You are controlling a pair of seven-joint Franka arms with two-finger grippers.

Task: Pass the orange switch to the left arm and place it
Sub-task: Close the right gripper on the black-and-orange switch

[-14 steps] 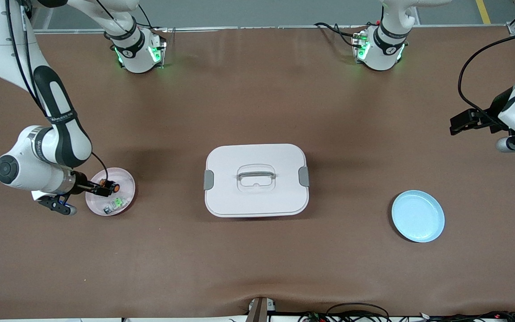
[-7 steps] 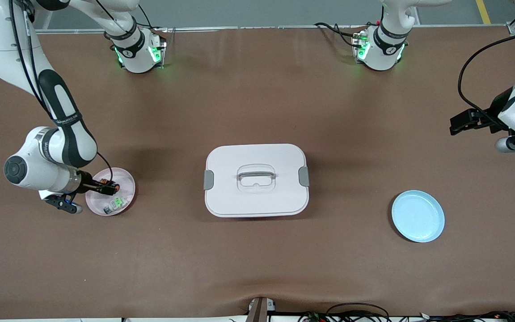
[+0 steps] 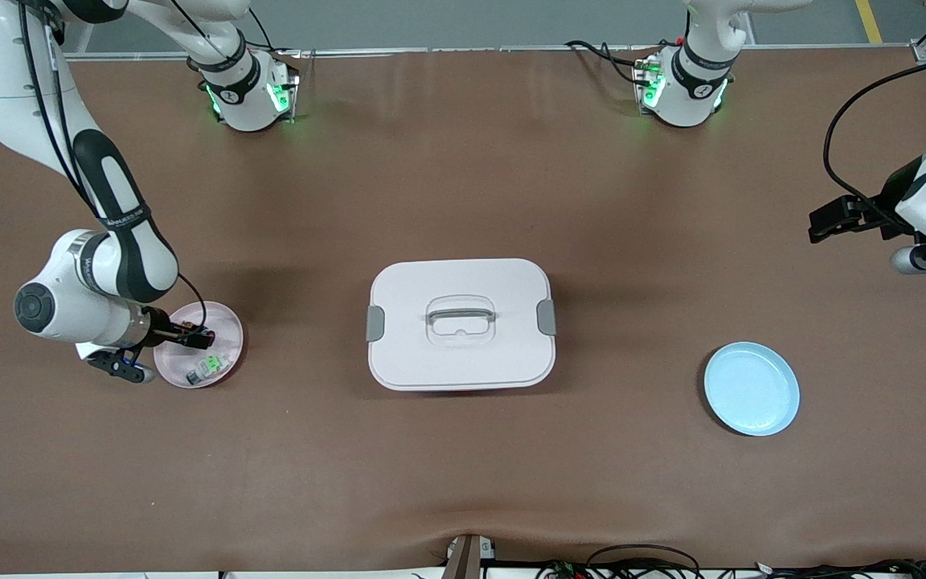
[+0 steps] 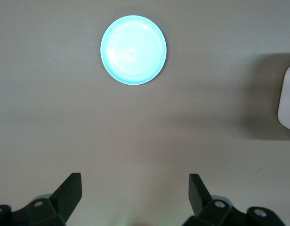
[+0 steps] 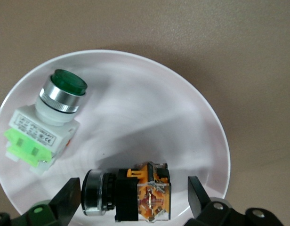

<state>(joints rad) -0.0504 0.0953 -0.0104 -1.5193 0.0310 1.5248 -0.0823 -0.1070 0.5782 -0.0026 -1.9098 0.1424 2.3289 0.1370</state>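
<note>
The orange switch, black-bodied with an orange-and-clear end and a silver cap, lies on its side on the pink plate. My right gripper is open, low over the plate, with a finger at each end of the switch; small gaps show. In the front view the right gripper covers most of the switch on the pink plate. The white box stands at mid-table. My left gripper waits open and empty at the left arm's end of the table, and it is open in its wrist view.
A green-and-clear component lies on the pink plate beside the switch, also in the right wrist view. A blue plate sits toward the left arm's end, seen in the left wrist view with the box's edge.
My right gripper has shifted over the pink plate and come down round the orange switch, hiding most of it in the front view. The left arm has not moved.
</note>
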